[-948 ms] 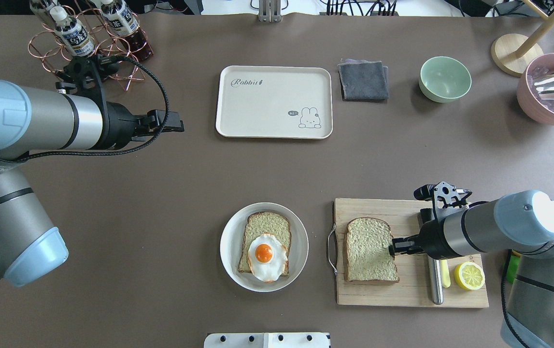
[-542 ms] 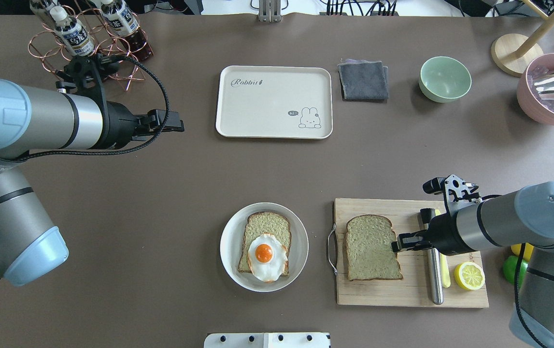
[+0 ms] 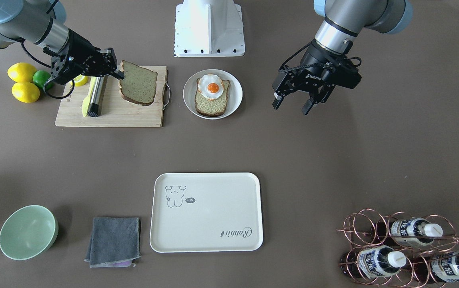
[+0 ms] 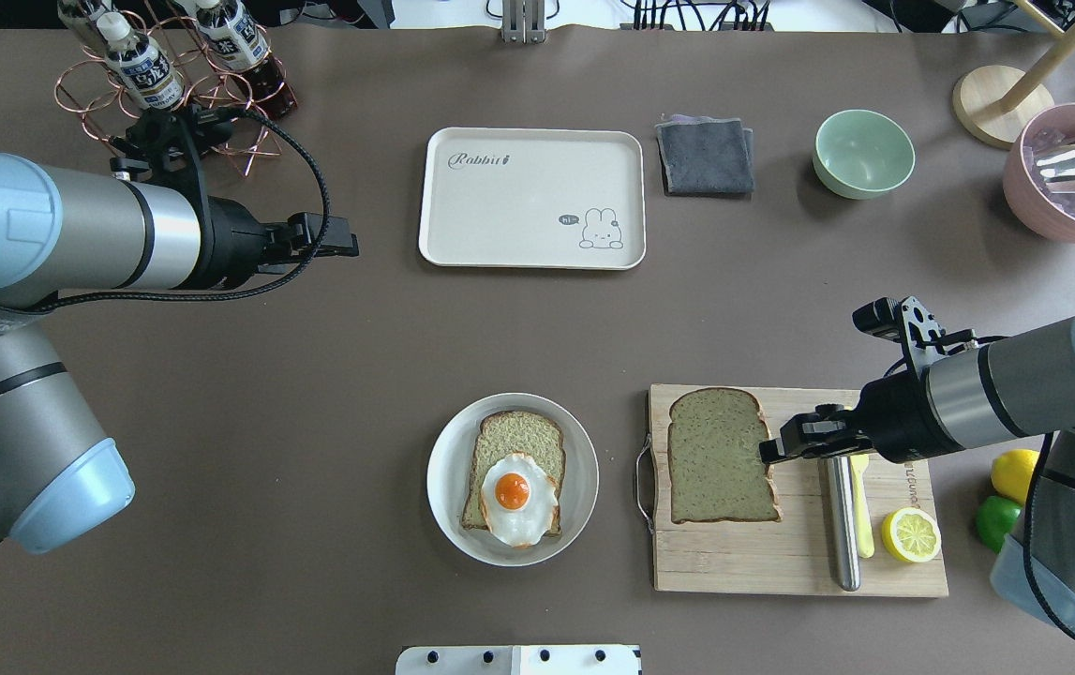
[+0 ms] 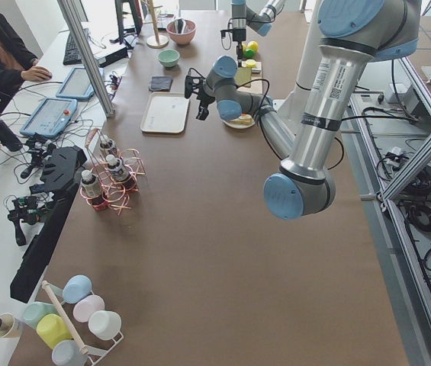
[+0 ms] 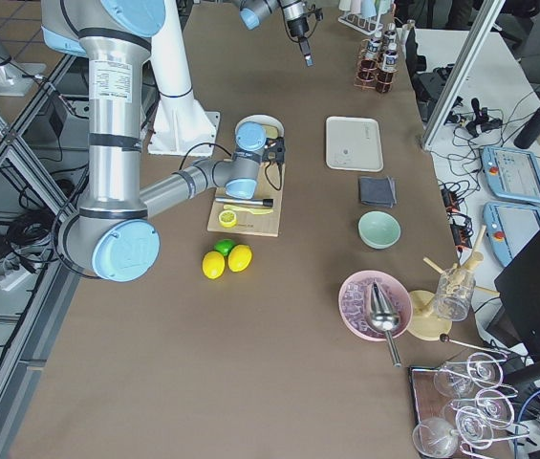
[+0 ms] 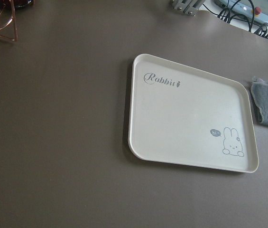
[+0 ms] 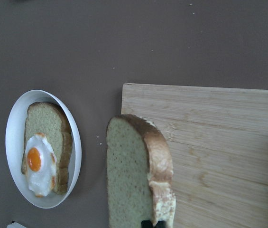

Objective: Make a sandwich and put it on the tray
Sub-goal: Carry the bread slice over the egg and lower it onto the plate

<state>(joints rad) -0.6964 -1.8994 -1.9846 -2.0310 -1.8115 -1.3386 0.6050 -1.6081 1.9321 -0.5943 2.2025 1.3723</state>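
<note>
One bread slice (image 4: pixel 720 457) is pinched at its edge by my shut right gripper (image 4: pixel 771 450) and hangs tilted just above the wooden cutting board (image 4: pixel 799 562); the right wrist view shows its crust edge (image 8: pixel 155 161). The second slice (image 4: pixel 518 433), with the fried egg (image 4: pixel 516 497) on it, lies on the round white plate (image 4: pixel 439 469). The cream tray (image 4: pixel 528 202) sits bare at the far middle and fills the left wrist view (image 7: pixel 186 118). My left gripper (image 3: pixel 290 109) hangs open and empty above the table, left of the tray.
A steel muddler (image 4: pixel 843 525) and a lemon half (image 4: pixel 910 535) lie on the board, with lemons and a lime (image 3: pixel 25 82) beside it. A grey cloth (image 4: pixel 704 155), a green bowl (image 4: pixel 863 153), a pink bowl (image 4: pixel 1067 173) and a copper bottle rack (image 4: pixel 171 75) line the far side.
My right gripper, shut on the bread slice, has lifted it off the board and drawn it slightly away from the robot. The left arm has not moved.
</note>
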